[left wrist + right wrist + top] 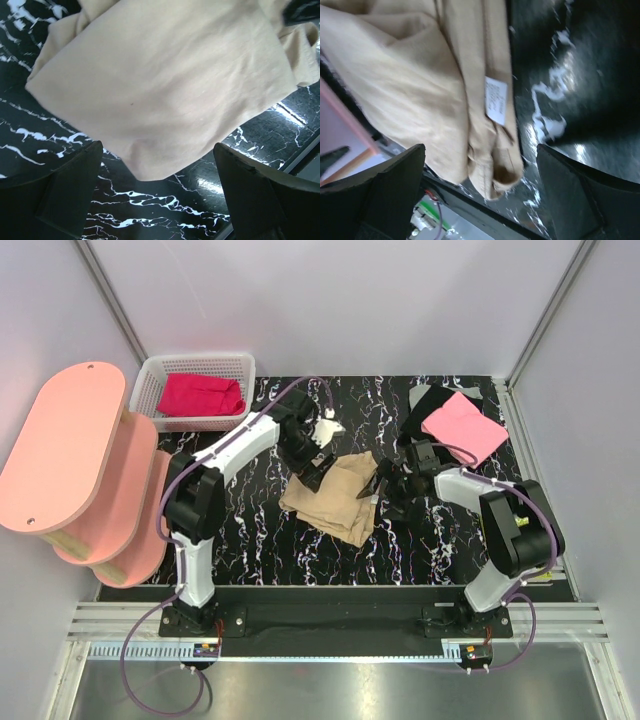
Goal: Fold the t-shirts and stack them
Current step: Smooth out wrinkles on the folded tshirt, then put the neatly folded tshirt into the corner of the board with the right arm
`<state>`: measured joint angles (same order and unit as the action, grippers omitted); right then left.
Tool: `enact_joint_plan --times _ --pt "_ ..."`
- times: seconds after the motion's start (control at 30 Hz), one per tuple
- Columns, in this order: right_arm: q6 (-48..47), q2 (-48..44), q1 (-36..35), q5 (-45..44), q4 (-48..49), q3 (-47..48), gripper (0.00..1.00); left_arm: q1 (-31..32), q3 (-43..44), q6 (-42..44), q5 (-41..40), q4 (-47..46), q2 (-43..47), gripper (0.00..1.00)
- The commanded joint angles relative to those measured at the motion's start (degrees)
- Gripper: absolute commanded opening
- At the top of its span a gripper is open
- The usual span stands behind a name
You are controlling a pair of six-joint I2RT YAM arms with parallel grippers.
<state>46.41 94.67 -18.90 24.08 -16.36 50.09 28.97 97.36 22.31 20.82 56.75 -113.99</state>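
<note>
A robot lab cell: plain pale walls (350, 300) close in beyond the left gripper (318, 468), a marbled black table (250, 530) lies under it, and aluminium rails (330, 615) (purple cables (123, 665) trailing) run behind it.

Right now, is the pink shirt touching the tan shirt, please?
Apart. The top view shows bare marbled table between the pink shirt and the tan shirt.

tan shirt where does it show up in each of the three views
Top external: the tan shirt lies at the middle of the black marbled table.
Left wrist: the tan shirt fills the upper and middle frame, above the spread fingers.
Right wrist: the tan shirt takes the left and centre, its white label showing.
Shared landmark: the white-veined black table, seen in all three.
</note>
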Motion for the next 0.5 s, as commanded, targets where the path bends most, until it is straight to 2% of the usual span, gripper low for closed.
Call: enact_joint_plan --times 0.0,0.17,0.47 --pt "5.08 3.32 2.11 7.82 17.65 -3.76 1.0 2.84 -0.06 -0.86 0.01 -1.99 0.26 0.99" --pt "6.93 9.38 2.99 10.38 25.85 -4.91 1.0 4.16 -1.82 -0.77 -1.83 -3.57 -0.87 0.99" --pt "3.16 10.8 3.69 7.92 22.95 -4.11 1.0 4.78 -1.91 -0.6 -2.27 -4.28 -2.37 0.99"
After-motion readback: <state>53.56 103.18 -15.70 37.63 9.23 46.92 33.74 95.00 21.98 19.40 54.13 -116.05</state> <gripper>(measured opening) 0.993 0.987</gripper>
